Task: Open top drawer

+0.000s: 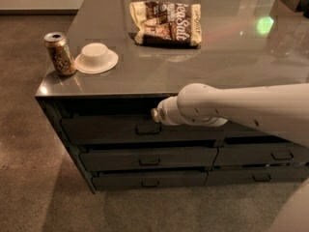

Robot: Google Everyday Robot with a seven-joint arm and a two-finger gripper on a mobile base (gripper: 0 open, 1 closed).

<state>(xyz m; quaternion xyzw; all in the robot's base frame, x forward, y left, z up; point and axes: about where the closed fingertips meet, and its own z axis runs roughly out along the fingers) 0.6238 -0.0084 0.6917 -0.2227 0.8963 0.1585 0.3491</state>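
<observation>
The top drawer [104, 129] is the wide dark grey front just under the counter top, on the left stack. Its small rectangular handle [148, 128] sits at the middle of the front. A dark gap shows above the front. My white arm reaches in from the right, and my gripper [154, 115] is at the drawer front, just above and to the right of the handle. The wrist hides most of the gripper.
Two shallower drawers [145, 158] lie below the top one, and another stack [270, 153] stands to the right. On the grey counter [231, 57] are a soda can [60, 53], an upturned white bowl [96, 57] and a snack bag [166, 23]. Brown floor lies on the left.
</observation>
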